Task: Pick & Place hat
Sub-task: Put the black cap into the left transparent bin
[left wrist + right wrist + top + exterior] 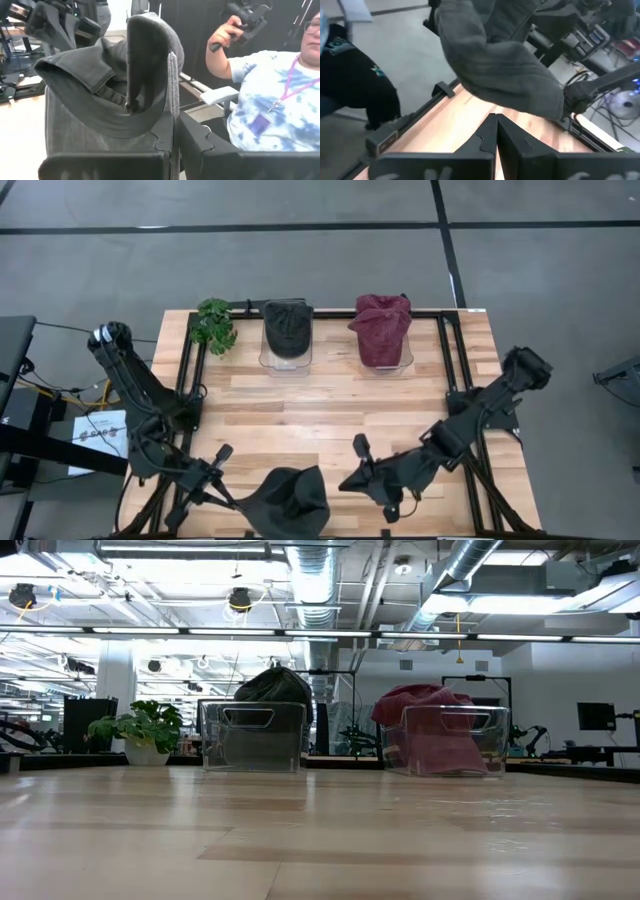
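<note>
A dark grey cap (290,500) is at the table's near edge, held by my left gripper (236,498), which is shut on it. The cap fills the left wrist view (100,85) and shows in the right wrist view (495,55). My right gripper (346,482) is shut and empty, just right of the cap, its fingers (487,137) pointing at it. Two clear bins stand at the far edge: one (286,358) holds a dark hat (287,328), the other (385,365) a maroon hat (381,325). My left gripper pinches the cap's stiff brim (172,107) between its two fingers, at the brim's edge. The fingers come about level from the table's left. The brim stands on edge and the crown (75,75) sags beside it. In the right wrist view the cap hangs above the tabletop.
A potted plant (213,325) stands at the far left corner, next to the bins. Bare wooden tabletop (330,410) lies between the bins and the grippers. A seated person (280,90) holding a controller is beyond the table's near edge.
</note>
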Controlling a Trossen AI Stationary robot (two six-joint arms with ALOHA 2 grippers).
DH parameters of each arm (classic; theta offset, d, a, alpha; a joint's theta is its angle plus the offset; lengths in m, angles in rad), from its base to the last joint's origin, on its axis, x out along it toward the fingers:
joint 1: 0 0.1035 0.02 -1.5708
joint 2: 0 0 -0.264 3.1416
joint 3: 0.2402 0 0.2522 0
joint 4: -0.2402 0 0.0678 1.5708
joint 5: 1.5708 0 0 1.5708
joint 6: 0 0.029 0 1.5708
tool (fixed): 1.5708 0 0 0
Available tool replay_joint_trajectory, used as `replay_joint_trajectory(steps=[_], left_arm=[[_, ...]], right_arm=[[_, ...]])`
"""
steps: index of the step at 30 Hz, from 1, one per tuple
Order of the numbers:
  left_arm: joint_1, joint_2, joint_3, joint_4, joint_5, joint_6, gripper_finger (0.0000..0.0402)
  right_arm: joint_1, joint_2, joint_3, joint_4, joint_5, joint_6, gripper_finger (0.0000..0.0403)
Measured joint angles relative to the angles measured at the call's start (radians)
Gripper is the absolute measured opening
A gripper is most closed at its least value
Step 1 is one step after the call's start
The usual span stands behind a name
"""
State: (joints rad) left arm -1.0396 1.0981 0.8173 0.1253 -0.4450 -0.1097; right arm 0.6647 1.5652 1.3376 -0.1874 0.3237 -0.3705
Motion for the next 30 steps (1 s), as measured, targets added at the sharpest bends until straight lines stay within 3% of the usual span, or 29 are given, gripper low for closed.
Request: replay_joint_trajectory(steps=[13, 23, 30], left_arm=[[0.011, 0.01, 0.0, -0.015, 0.0, -0.01, 0.0017], [0.016, 0.01, 0.0, -0.032, -0.021, -0.01, 0.0017], [0.016, 0.01, 0.0, -0.032, -0.023, -0.01, 0.0017]], right_arm=[[0.072, 0.024, 0.0, 0.024, 0.256, 0.079, 0.0065], [0.084, 0.058, 0.0, 0.112, 0.256, -0.055, 0.0066], [0.094, 0.06, 0.0, 0.128, 0.199, -0.101, 0.0066]])
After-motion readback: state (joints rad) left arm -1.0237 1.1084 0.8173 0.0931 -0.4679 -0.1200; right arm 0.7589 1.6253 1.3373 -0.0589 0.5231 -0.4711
